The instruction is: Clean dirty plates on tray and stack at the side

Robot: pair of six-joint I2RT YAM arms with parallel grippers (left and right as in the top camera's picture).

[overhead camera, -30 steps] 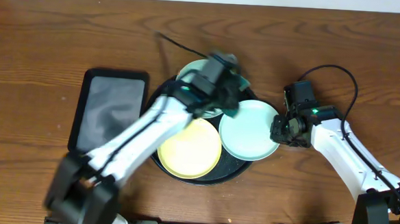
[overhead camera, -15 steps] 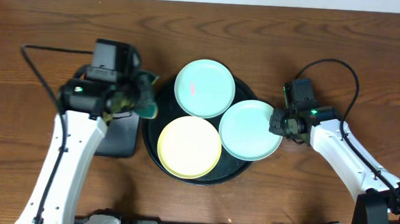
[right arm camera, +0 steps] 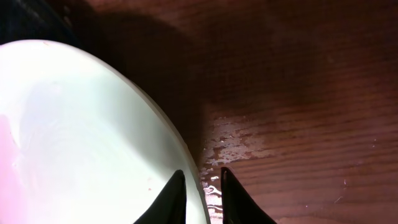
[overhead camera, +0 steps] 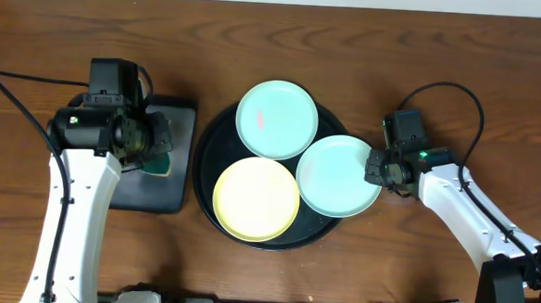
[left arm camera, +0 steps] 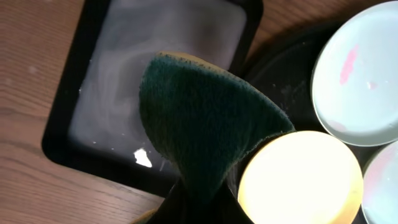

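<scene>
Three plates lie on the round black tray (overhead camera: 205,153): an aqua plate (overhead camera: 277,119) with a pink smear at the back, a yellow plate (overhead camera: 256,199) at the front, a second aqua plate (overhead camera: 337,176) at the right. My left gripper (overhead camera: 153,143) is shut on a dark green sponge (left arm camera: 199,118) and holds it over the small rectangular tray, left of the plates. My right gripper (right arm camera: 200,190) is part open around the rim of the right aqua plate (right arm camera: 81,137), one finger above the plate and one outside it.
A small black rectangular tray (overhead camera: 166,188) with a wet grey film (left arm camera: 124,93) lies left of the round tray. A wet patch (right arm camera: 236,146) marks the wood beside the right plate. Cables trail behind both arms.
My left arm has swung left with the sponge, from over the back aqua plate to over the rectangular tray. The right gripper and its plate have stayed put.
</scene>
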